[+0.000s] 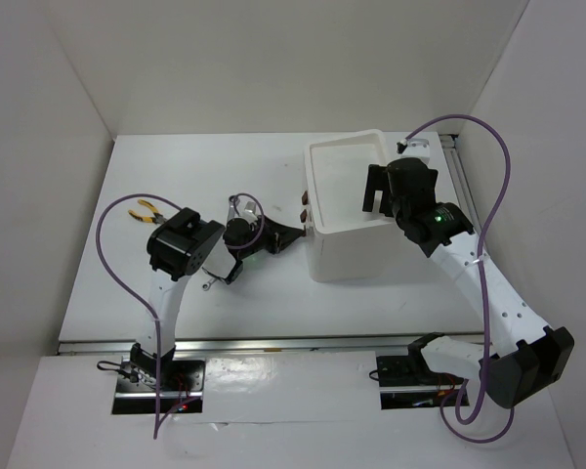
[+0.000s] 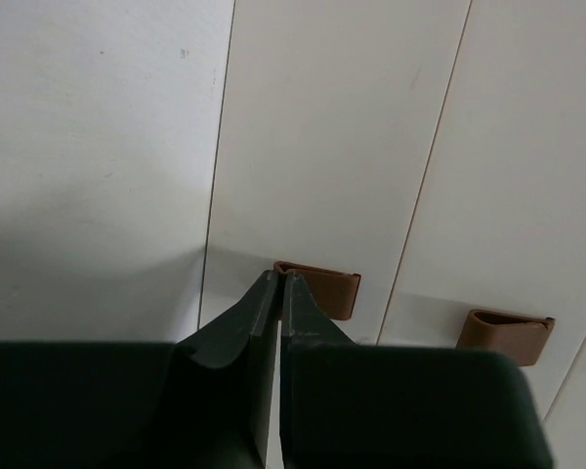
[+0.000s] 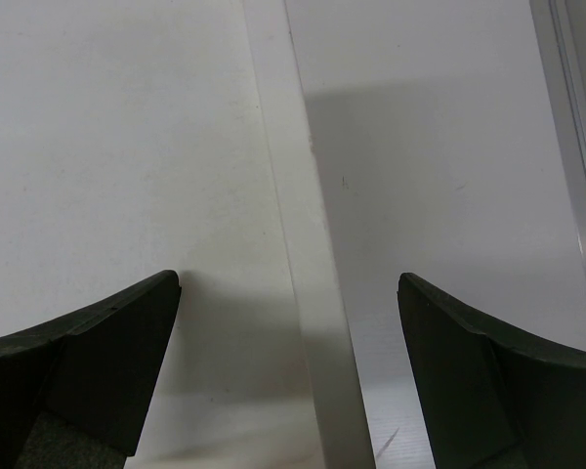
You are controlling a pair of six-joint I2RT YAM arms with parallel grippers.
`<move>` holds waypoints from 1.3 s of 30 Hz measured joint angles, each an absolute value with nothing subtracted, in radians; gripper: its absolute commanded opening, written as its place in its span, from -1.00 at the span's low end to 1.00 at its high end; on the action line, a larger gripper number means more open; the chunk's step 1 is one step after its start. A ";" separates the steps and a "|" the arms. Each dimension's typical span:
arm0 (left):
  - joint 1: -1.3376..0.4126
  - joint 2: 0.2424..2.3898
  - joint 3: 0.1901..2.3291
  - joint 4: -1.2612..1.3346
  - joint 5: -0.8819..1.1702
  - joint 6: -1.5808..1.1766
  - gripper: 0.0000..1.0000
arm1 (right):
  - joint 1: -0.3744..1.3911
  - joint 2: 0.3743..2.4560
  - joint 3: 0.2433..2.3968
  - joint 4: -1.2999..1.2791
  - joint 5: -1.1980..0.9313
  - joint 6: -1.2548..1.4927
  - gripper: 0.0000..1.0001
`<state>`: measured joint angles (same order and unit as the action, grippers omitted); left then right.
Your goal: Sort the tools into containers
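The white box unit (image 1: 356, 249) stands right of centre with its shallow top tray (image 1: 317, 181). Three reddish-brown drawer handles (image 1: 304, 210) show on its left face. My left gripper (image 1: 295, 233) is shut, and its tips (image 2: 280, 279) touch the left end of one handle (image 2: 324, 289). I cannot tell whether they pinch it. A second handle (image 2: 508, 336) lies to the right. My right gripper (image 1: 376, 198) is open and empty over the tray's rim (image 3: 303, 293). Yellow-handled pliers (image 1: 142, 210) lie at the far left. A small silver tool (image 1: 208, 284) lies by my left arm. The screwdrivers are out of view.
White walls close the table at the back and both sides. A metal rail (image 3: 574, 147) runs along the table's right edge beside the box. Purple cables (image 1: 503, 186) loop over both arms.
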<state>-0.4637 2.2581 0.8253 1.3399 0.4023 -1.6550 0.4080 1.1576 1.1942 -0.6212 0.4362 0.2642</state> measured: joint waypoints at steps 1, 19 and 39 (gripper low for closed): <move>-0.464 2.259 0.826 1.340 0.402 -1.656 -0.76 | 0.408 1.158 1.194 -0.621 0.436 0.264 0.99; -0.374 2.079 0.696 1.266 0.435 -1.596 -1.00 | 0.408 1.158 1.194 -0.621 0.437 0.264 0.99; -0.099 1.597 0.604 0.524 0.449 -1.249 0.54 | 0.417 1.158 1.192 -0.616 0.440 0.264 0.99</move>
<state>-0.0986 1.5967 0.6044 0.5243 0.4492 -1.2491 0.4168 1.1576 1.1919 -0.6159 0.4404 0.2642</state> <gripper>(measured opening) 0.403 0.994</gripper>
